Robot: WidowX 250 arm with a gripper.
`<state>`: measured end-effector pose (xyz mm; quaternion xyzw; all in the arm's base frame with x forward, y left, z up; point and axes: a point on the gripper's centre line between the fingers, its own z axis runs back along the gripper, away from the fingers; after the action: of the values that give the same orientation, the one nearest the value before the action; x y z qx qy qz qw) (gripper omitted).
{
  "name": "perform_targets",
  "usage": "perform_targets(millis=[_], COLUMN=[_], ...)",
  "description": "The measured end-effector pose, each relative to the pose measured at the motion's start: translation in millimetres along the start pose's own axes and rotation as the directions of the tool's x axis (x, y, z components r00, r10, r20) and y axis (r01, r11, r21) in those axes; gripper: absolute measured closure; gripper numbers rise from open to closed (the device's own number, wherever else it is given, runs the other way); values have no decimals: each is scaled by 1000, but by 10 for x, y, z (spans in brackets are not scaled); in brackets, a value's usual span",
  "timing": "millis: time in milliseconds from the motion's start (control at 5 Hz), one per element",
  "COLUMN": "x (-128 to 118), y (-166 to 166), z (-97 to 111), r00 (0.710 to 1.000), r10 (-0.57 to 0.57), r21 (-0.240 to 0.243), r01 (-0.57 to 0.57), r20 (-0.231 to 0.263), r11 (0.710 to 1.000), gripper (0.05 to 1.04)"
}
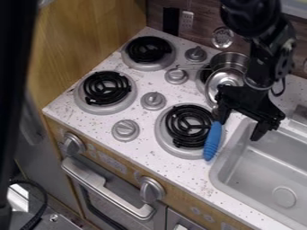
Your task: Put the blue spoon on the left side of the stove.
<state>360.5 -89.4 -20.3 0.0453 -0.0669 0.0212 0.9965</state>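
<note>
Standing between the blue spoon (212,141) and left burners (107,88) are silver knobs (153,100).

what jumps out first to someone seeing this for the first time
The bright blue spoon handle, at the right edge of the near right burner, beside the sink. Next, the black gripper just above it, jaws apart. Then the shiny pot at the back right.
</note>
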Motion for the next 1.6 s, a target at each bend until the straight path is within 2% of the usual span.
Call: perform_targets(millis=[200,400,600,800,1000,1200,1400,1600], x=[76,97,90,53,40,136,164,194], y=[77,263,336,360,355,311,345,388], z=[-98,-240,-380,-504,-599,-639,-626,-602], r00=[996,990,991,992,996,998,999,998], r10=[62,132,132,119,75,52,6,-49], r21=[36,-15,-82,-125,-108,-89,-51,1], r01=[-59,-133,-134,-122,-80,-49,-3,49], r20=[-65,-57,-34,-36,-42,25,41,39], r11=[998,991,988,985,991,995,999,999], gripper=[88,87,88,88,119,400,655,726])
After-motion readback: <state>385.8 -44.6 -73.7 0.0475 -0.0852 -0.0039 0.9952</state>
